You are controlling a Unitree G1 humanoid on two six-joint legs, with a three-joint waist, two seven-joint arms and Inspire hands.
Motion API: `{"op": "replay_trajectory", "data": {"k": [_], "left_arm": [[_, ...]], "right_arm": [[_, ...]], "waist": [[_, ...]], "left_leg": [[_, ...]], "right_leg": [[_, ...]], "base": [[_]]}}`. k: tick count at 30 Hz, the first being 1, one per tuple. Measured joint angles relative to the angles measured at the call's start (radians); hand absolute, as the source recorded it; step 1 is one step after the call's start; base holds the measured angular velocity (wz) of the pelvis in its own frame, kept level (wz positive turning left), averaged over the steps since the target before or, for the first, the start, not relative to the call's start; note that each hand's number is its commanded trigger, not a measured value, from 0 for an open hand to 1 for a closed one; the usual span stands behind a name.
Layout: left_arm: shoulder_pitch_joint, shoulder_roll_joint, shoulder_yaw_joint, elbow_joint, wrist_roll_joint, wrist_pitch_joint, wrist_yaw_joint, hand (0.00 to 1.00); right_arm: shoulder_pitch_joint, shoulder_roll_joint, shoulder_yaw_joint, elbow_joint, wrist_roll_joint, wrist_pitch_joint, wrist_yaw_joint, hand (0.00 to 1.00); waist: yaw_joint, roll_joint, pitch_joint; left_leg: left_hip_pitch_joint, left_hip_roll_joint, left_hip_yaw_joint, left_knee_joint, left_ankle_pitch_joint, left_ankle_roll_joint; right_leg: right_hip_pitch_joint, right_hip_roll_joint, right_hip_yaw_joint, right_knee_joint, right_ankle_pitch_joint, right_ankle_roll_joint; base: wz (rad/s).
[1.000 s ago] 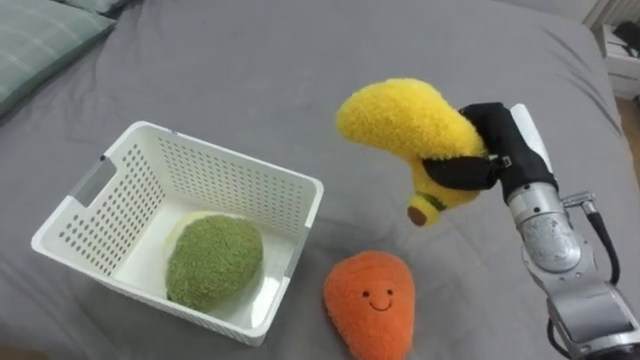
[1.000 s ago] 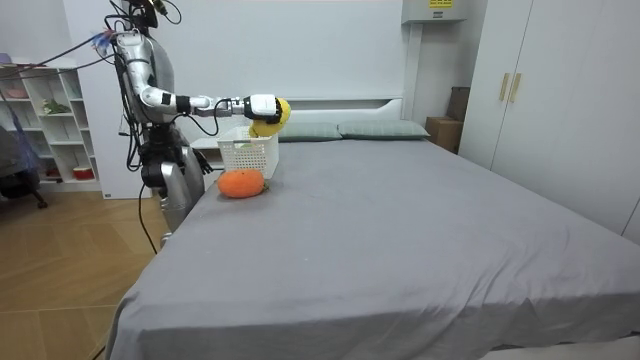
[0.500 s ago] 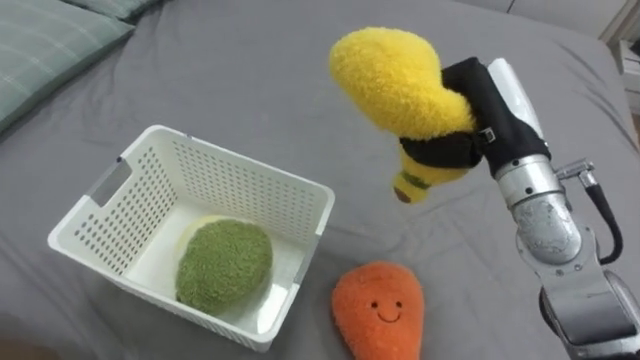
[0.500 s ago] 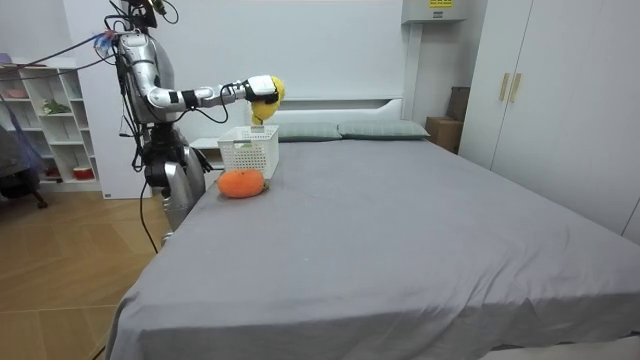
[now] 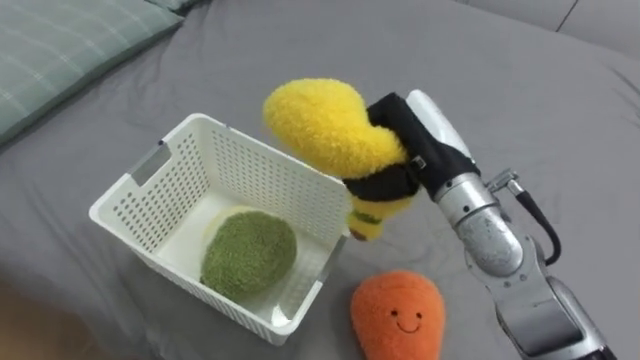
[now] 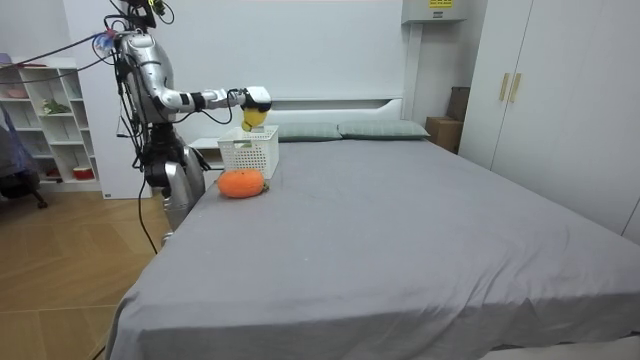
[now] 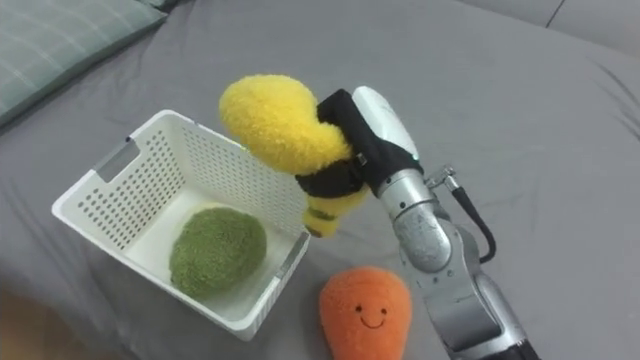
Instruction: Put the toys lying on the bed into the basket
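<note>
My right robot hand (image 5: pixel 415 150), fingers half buried in fuzz, is curled round the yellow plush toy (image 5: pixel 320 125) above the white basket's (image 5: pixel 250 165) right edge. Inside lies a green plush toy (image 5: pixel 248 253). An orange plush toy (image 5: pixel 398 318), cut off below, lies on the bed (image 5: pixel 520 80) just beside the basket.

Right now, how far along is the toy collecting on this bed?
Done: the green plush toy lies inside the white basket. In hand: the right hand is curled round the yellow plush toy, held above the basket's right rim, not yet released. Left: the orange plush toy lies on the bed beside the basket.
</note>
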Motion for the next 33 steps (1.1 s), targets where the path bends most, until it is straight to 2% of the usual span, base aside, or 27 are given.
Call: {"op": "replay_trajectory", "data": {"k": [3, 5, 7, 8, 9, 10, 11, 13, 18, 24, 27, 33], "left_arm": [[0.003, 0.001, 0.000, 0.000, 0.003, 0.016, -0.012, 0.00], [0.003, 0.003, 0.000, 0.001, 0.004, 0.026, -0.029, 0.00], [0.003, 0.003, 0.000, 0.003, 0.004, 0.036, -0.039, 0.00], [0.004, 0.002, 0.000, 0.003, 0.004, 0.045, -0.045, 0.00], [0.005, 0.002, 0.000, 0.006, 0.004, 0.050, -0.047, 0.00], [0.005, 0.002, 0.000, 0.007, 0.004, 0.051, -0.047, 0.00], [0.006, 0.002, 0.000, 0.008, 0.004, 0.053, -0.050, 0.00], [0.008, 0.002, 0.001, 0.008, 0.004, 0.055, -0.055, 0.00], [0.008, 0.002, -0.001, 0.010, 0.004, 0.069, -0.062, 0.00], [0.010, 0.000, -0.001, 0.009, 0.013, 0.078, -0.063, 0.00], [0.009, -0.001, -0.001, 0.008, 0.014, 0.090, -0.063, 0.00], [0.015, -0.001, 0.000, -0.011, 0.028, 0.091, -0.058, 0.00]], "right_arm": [[-0.025, 0.004, 0.033, 0.000, 0.001, 0.007, 0.025, 1.00], [-0.028, 0.006, 0.042, 0.005, -0.001, 0.022, 0.036, 0.95], [-0.035, 0.007, 0.058, 0.022, -0.002, 0.035, 0.043, 0.75], [-0.035, 0.009, 0.068, 0.034, -0.003, 0.039, 0.049, 0.56], [-0.035, 0.015, 0.073, 0.050, -0.004, 0.042, 0.057, 0.19], [-0.035, 0.019, 0.074, 0.056, -0.003, 0.045, 0.060, 0.07], [-0.035, 0.028, 0.074, 0.062, -0.013, 0.054, 0.067, 0.00], [-0.035, 0.039, 0.076, 0.064, -0.039, 0.059, 0.069, 0.00], [-0.056, 0.042, 0.108, 0.105, -0.047, 0.067, 0.076, 0.00], [-0.058, 0.055, 0.109, 0.144, -0.044, 0.067, 0.077, 0.00], [-0.060, 0.059, 0.109, 0.161, -0.044, 0.067, 0.072, 0.00], [-0.060, 0.062, 0.109, 0.174, -0.046, 0.067, 0.053, 0.00]], "waist": [[0.016, -0.005, 0.0009], [0.029, -0.004, 0.0023], [0.046, -0.008, 0.0046], [0.051, -0.009, 0.0061], [0.054, -0.010, 0.0069], [0.054, -0.011, 0.0074], [0.054, -0.012, 0.0084], [0.068, -0.010, 0.0133], [0.084, -0.014, 0.0149], [0.106, -0.017, 0.0135], [0.107, -0.018, 0.0126], [0.106, -0.017, 0.0130]], "left_leg": [[-0.004, -0.001, -0.011, 0.003, 0.000, 0.000], [-0.005, -0.004, -0.023, 0.004, 0.000, 0.000], [-0.005, -0.006, -0.027, 0.005, 0.000, 0.000], [-0.006, -0.008, -0.031, 0.005, 0.000, 0.000], [-0.013, -0.010, -0.038, 0.007, 0.000, 0.001], [-0.014, -0.012, -0.044, 0.009, 0.000, 0.001], [-0.015, -0.015, -0.049, 0.010, 0.000, 0.001], [-0.016, -0.016, -0.049, 0.010, 0.000, 0.002], [-0.019, -0.016, -0.052, 0.011, -0.001, 0.003], [-0.017, -0.016, -0.052, 0.011, 0.000, 0.003], [-0.016, -0.016, -0.052, 0.011, 0.000, 0.003], [-0.019, -0.016, -0.052, 0.016, -0.001, 0.003]], "right_leg": [[0.000, 0.000, -0.017, 0.000, 0.000, 0.000], [0.001, -0.002, -0.029, 0.000, 0.000, 0.000], [0.001, -0.002, -0.030, -0.001, 0.000, 0.000], [0.002, -0.003, -0.031, -0.001, -0.001, 0.001], [0.002, -0.005, -0.036, -0.001, -0.001, 0.002], [0.002, -0.006, -0.042, -0.001, -0.002, 0.003], [0.002, -0.008, -0.045, -0.001, -0.003, 0.005], [0.001, -0.009, -0.047, -0.001, -0.004, 0.006], [-0.001, -0.009, -0.048, -0.001, -0.004, 0.007], [0.001, -0.008, -0.038, -0.001, -0.004, 0.007], [0.002, -0.008, -0.029, -0.001, -0.004, 0.007], [0.002, -0.007, -0.025, -0.001, -0.004, 0.007]], "base": [[0.13], [0.15], [0.07], [0.10], [0.15], [0.19], [0.12], [0.03], [0.00], [0.00], [0.00], [0.00]]}}
